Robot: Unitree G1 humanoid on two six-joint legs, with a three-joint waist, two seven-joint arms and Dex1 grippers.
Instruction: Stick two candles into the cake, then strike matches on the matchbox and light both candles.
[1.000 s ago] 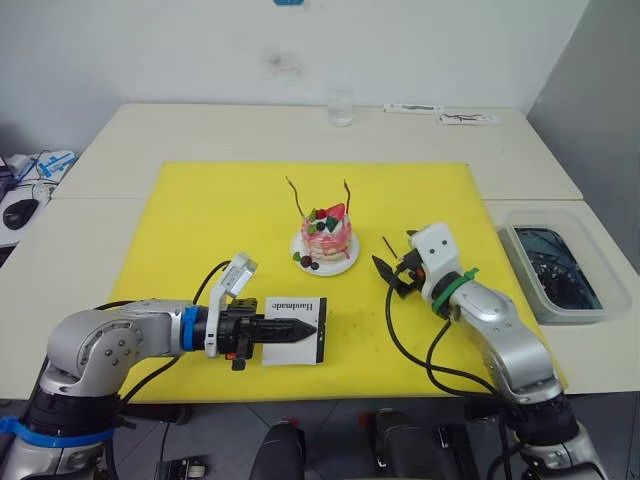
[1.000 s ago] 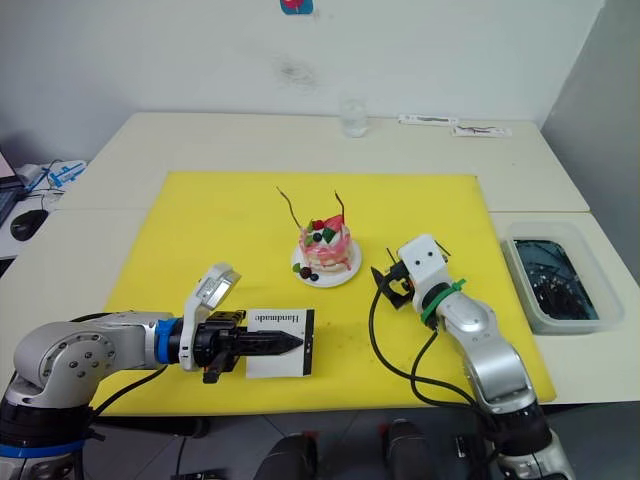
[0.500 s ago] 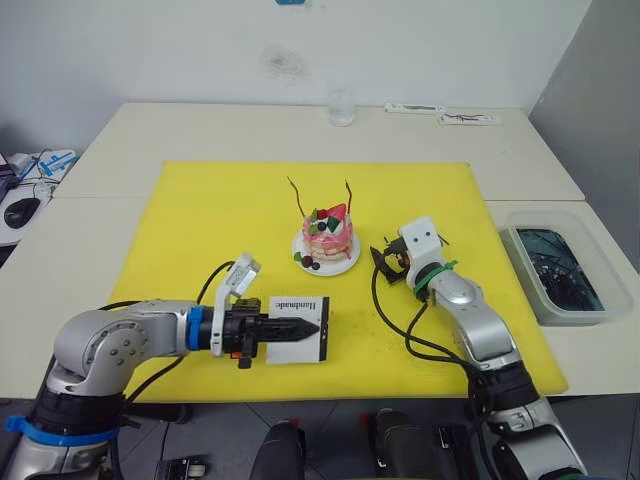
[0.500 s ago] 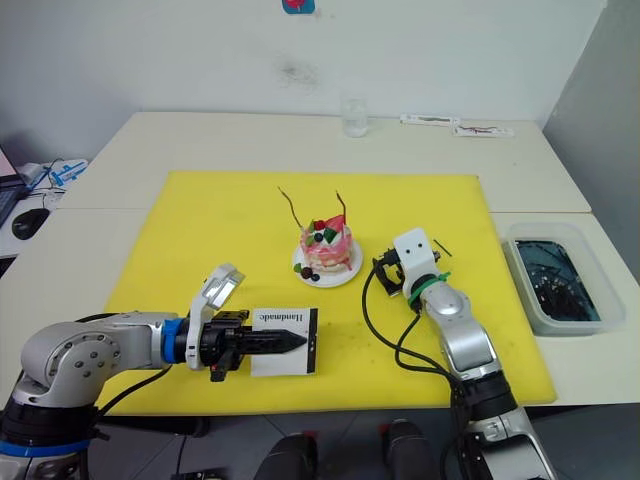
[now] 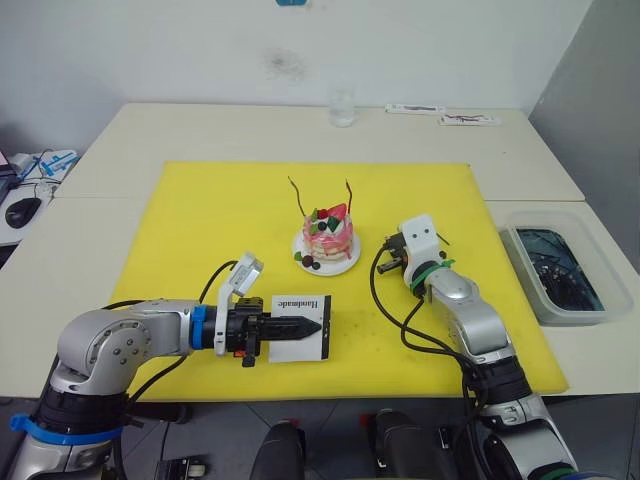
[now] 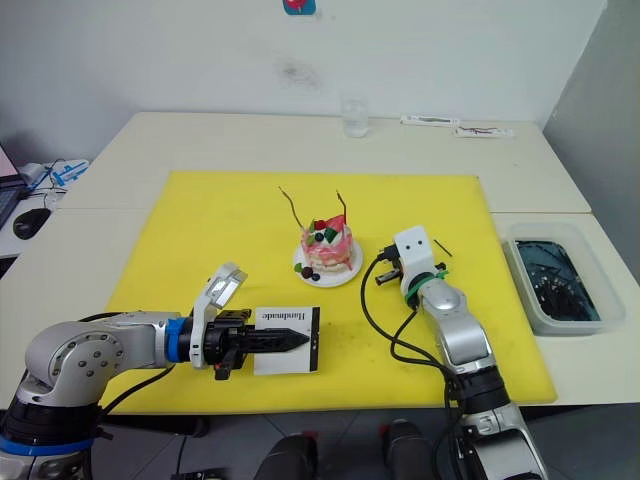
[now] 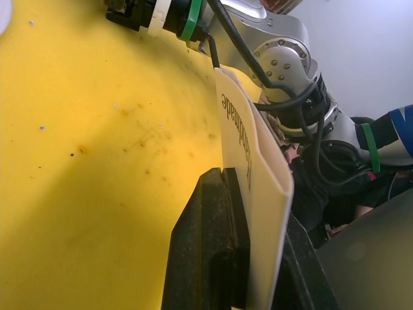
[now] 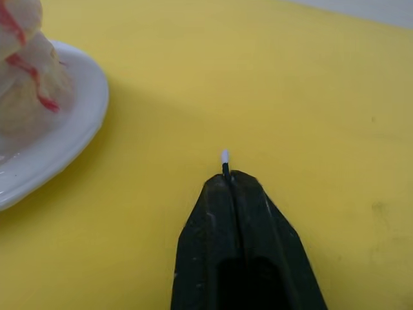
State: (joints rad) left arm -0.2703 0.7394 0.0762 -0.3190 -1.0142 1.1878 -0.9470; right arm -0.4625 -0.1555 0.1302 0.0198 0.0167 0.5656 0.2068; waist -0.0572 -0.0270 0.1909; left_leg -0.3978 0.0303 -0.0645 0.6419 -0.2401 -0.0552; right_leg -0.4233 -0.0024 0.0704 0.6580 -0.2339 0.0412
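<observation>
Right pincer (image 8: 230,175) moved closer to the cake (image 5: 327,234), gripping a match (image 8: 224,159).

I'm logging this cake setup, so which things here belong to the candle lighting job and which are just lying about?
Job: cake; two candles stuck in it; matchbox clamped by left tool; match pinched in right tool; spare match.

Lying about: glass; grey tub; computer mouse.

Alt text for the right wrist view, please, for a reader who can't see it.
The right hand, fingers shut on a match whose pale tip pokes out, hovers over the yellow mat. Beside it sits the white plate holding the cake.
</observation>
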